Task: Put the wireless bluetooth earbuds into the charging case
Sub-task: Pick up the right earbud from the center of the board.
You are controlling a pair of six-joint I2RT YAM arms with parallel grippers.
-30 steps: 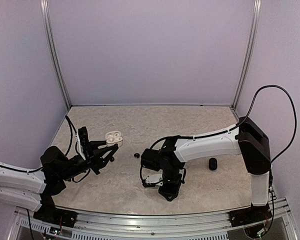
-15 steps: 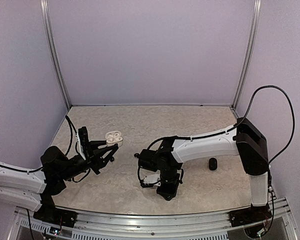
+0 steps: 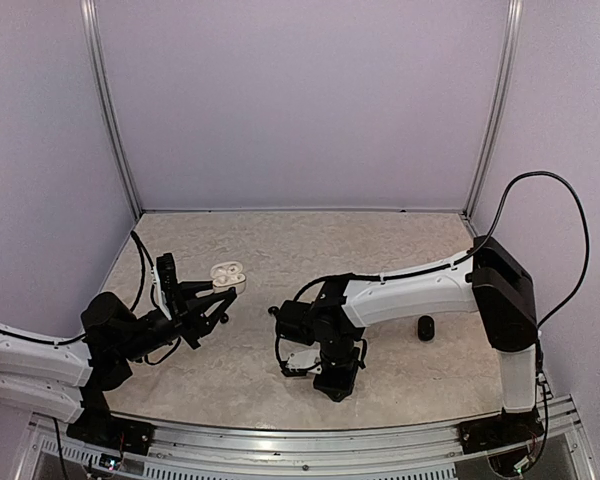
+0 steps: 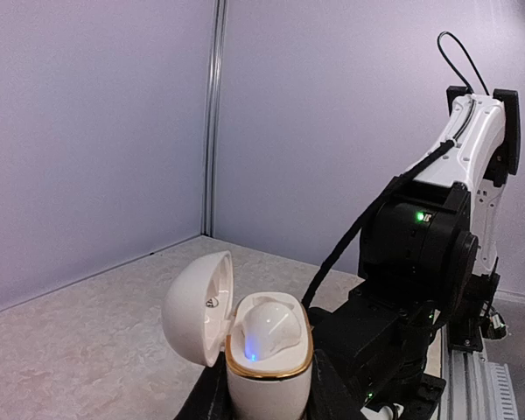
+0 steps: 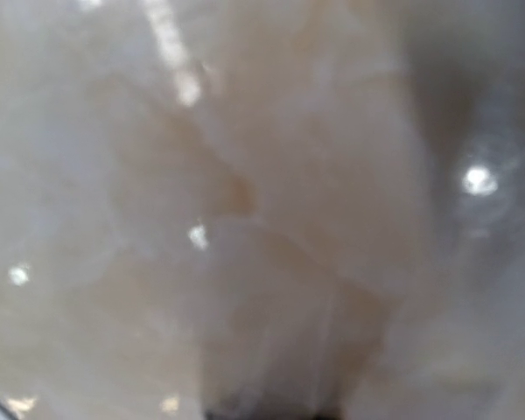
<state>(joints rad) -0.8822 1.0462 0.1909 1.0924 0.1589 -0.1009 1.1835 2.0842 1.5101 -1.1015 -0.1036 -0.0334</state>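
My left gripper [image 3: 212,297] is shut on the open white charging case [image 3: 228,275] and holds it above the table. In the left wrist view the case [image 4: 269,350] stands upright between my fingers [image 4: 329,394], with a gold rim, a blue light and its lid [image 4: 197,306] swung left. I see no black bud inside it. One tiny black earbud [image 3: 272,311] lies on the table, right beside my right wrist's black body. My right gripper [image 3: 335,386] points down close to the table. Its view shows only the blurred table top [image 5: 245,192], so its jaws cannot be read. The second earbud lies on the table, just beside my left gripper's fingers in the top view.
A black pebble-shaped case [image 3: 426,327] lies on the table to the right, under the right forearm. The right arm [image 4: 420,254] fills the right of the left wrist view. Purple walls with metal posts [image 3: 112,120] surround the marbled table [image 3: 310,245].
My right arm has shifted a little to the left, so its wrist now sits against the small black earbud in the top view. My left arm and the case have not moved.
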